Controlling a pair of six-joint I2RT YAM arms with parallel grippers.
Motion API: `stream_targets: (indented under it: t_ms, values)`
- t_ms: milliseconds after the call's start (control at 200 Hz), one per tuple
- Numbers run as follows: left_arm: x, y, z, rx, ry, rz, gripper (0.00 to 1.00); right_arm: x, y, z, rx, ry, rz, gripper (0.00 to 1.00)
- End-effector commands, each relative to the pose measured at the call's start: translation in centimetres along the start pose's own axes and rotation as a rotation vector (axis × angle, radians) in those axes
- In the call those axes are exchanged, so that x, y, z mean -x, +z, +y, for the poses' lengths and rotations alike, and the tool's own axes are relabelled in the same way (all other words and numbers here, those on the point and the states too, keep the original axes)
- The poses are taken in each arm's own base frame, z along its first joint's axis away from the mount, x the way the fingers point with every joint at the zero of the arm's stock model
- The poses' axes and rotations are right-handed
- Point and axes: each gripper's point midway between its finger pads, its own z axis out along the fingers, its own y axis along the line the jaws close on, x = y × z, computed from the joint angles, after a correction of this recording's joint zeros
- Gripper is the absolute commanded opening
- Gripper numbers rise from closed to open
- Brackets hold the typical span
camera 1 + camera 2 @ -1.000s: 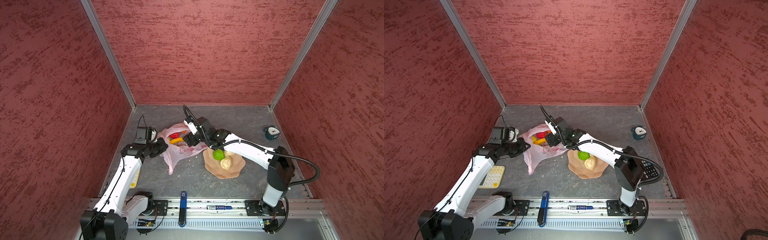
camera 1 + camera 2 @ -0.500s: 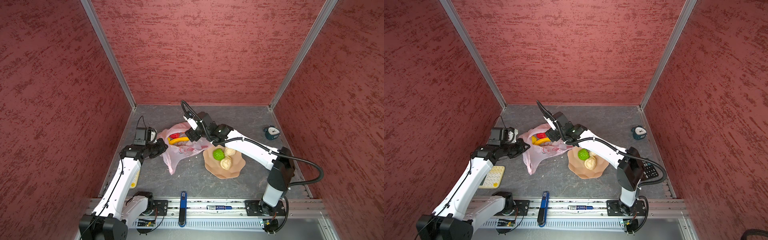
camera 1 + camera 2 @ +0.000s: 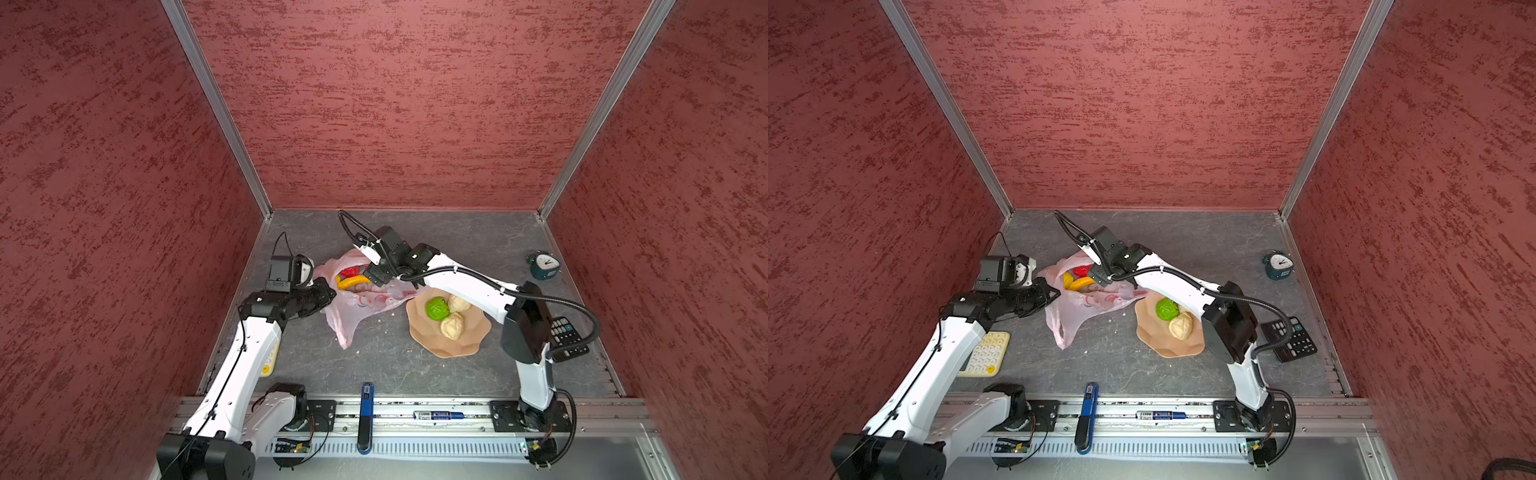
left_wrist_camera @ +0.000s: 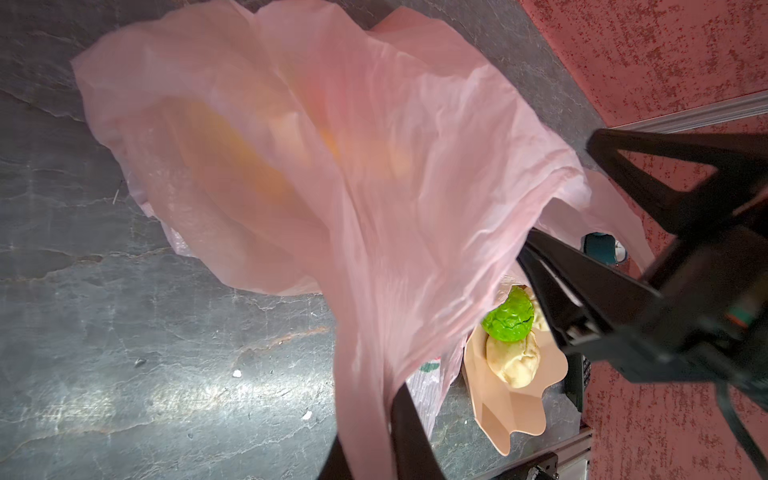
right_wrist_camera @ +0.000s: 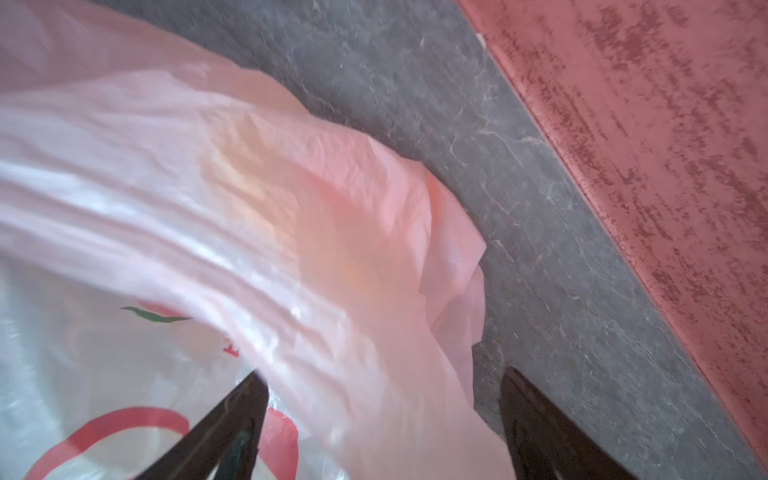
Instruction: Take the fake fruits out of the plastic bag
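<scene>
Right now my left fingers (image 3: 329, 291) are pinched shut on the left edge of the bag (image 3: 365, 300), holding its mouth up off the bench (image 3: 374, 365). The left wrist view shows a strand of pink film running between them. Inside the open mouth I can see the banana (image 3: 351, 283) with a red ball (image 3: 350, 272) just behind it. A yellow-orange glow through the film hints at more, though I cannot count them. Over that opening hang my right fingers (image 3: 370, 277), spread wide and gripping nothing; the right wrist view shows loose film lying between the tips. Further right, the green ball (image 3: 436, 308) and two cream balls (image 3: 452, 325) sit on the peach dish (image 3: 461, 352). I judge the job under halfway, with the next pick in hand. That pick calls for dropping the right fingers inside the rim and closing on the banana alone. The film has to stay out of the grip while the left holds the mouth open.
</scene>
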Motion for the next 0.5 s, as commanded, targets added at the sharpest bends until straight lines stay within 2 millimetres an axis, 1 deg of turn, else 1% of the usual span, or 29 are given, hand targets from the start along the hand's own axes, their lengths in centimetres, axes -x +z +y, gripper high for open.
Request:
stream_targets:
  t_ms: [0,75,110,185,240,276,351,411,496]
  values:
    - [-0.6,-0.1,0.4,-0.001,0.011,0.013,0.13,1.8,0.9,-1.9,-0.070,-0.044,-0.034,0.87]
    - [-0.5,0.0,0.5,0.000,0.008,0.013,0.13,3.1,2.0,-3.1,-0.118,-0.012,-0.076,0.80]
    - [-0.4,0.1,0.5,-0.001,0.008,0.013,0.13,3.8,2.3,-3.7,-0.139,0.003,-0.101,0.75]
    - [0.3,0.3,0.6,-0.007,0.002,0.003,0.13,5.3,2.8,-4.8,-0.172,0.039,-0.157,0.56]
    - [1.2,0.7,0.5,-0.015,-0.002,-0.007,0.13,6.4,3.0,-5.8,-0.177,0.076,-0.186,0.38]
    - [1.9,0.9,0.6,-0.019,-0.011,-0.014,0.13,7.2,2.9,-6.6,-0.179,0.099,-0.207,0.30]
    - [4.2,1.4,0.2,-0.051,-0.022,-0.041,0.13,8.9,2.6,-8.4,-0.187,0.141,-0.262,0.21]
    - [6.4,1.6,-0.4,-0.075,-0.025,-0.068,0.13,10.0,2.3,-9.6,-0.188,0.166,-0.302,0.17]
    - [9.8,1.5,-1.7,-0.095,-0.004,-0.111,0.13,11.7,1.3,-11.3,-0.200,0.187,-0.367,0.14]
